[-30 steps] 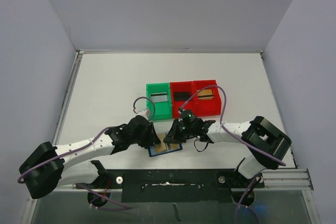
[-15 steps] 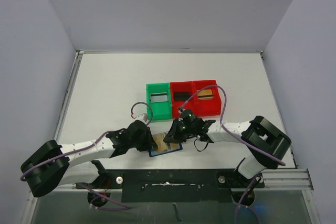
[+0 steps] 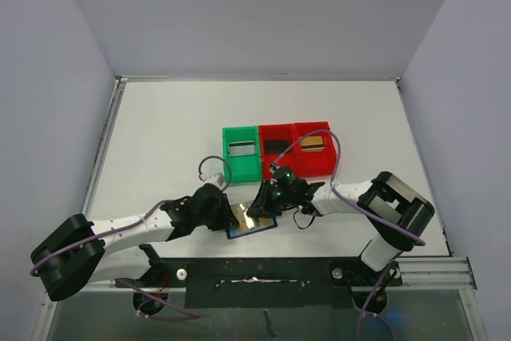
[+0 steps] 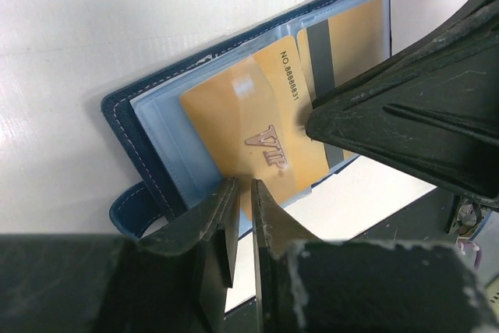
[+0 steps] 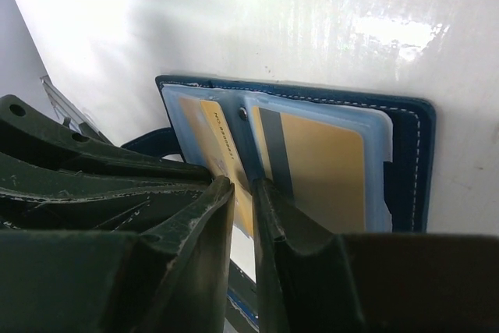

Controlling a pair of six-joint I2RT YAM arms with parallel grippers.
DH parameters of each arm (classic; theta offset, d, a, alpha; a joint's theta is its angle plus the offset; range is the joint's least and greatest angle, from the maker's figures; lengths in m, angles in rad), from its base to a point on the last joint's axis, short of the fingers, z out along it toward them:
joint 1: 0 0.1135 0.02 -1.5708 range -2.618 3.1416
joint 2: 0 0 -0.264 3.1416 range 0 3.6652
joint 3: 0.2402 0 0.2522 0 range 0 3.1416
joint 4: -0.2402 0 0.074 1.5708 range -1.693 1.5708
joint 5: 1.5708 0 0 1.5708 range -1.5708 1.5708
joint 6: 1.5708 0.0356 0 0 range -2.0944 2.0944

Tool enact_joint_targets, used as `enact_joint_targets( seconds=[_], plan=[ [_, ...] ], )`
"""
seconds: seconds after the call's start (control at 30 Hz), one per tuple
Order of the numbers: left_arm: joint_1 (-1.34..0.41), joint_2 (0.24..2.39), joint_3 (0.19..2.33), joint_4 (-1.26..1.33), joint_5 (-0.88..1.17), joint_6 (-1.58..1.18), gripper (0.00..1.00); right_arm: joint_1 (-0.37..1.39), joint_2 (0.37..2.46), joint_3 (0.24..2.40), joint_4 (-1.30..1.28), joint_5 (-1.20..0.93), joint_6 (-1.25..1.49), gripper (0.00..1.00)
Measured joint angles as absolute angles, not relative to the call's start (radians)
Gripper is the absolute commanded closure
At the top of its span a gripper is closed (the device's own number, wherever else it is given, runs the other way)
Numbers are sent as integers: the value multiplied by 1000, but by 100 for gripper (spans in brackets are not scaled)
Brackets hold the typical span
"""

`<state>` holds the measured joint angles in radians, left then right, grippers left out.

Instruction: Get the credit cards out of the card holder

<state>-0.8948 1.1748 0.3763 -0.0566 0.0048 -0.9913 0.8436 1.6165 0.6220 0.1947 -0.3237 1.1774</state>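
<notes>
While the card holder (image 3: pixel 254 228) lies open on the table (image 3: pixel 160 141), near the green bin (image 3: pixel 239 170) on its arm-base side, both grippers crowd over it. The left gripper (image 4: pixel 243 186) has its jaws a thin slit apart at the edge of the gold card (image 4: pixel 234 122), which sits partly out of its pocket. The right gripper (image 5: pixel 244 185) also stands at a slit, with gold showing inside. Whether either truly pinches the card cannot be told.

Likely risks: two grippers tugging one card could bend it, a weak nip could slip off, or the unpinned holder could drag along.

The two sets of fingers nearly touch, so room there is tight. Bare table shows to the green bin's left, while the red bins (image 3: pixel 294 137) wall its right.
</notes>
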Motion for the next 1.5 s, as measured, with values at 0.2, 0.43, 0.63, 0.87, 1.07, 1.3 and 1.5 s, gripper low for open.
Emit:
enact_joint_targets(
  seconds=[0.2,0.43,0.63,0.87,1.07,1.3,1.5],
  plan=[
    [-895,1175,376,-57,5,-991,89,843,1618,622,209,-331,1166,79],
    [-895,1175,376,-59,5,-991,90,843,1630,624,223,-344,1134,79],
    [-895,1174,376,-59,5,-991,90,860,1647,669,203,-390,1076,86],
    [-895,1174,376,-60,5,-991,91,865,1663,694,179,-410,1040,95],
    [-895,1171,376,-65,5,-991,92,863,1642,696,152,-396,1037,96],
    [-895,1165,374,-72,4,-991,92,843,1587,646,152,-374,1063,97],
    [-895,1143,381,-105,6,-987,73,831,1576,609,182,-375,1102,94]
  ],
)
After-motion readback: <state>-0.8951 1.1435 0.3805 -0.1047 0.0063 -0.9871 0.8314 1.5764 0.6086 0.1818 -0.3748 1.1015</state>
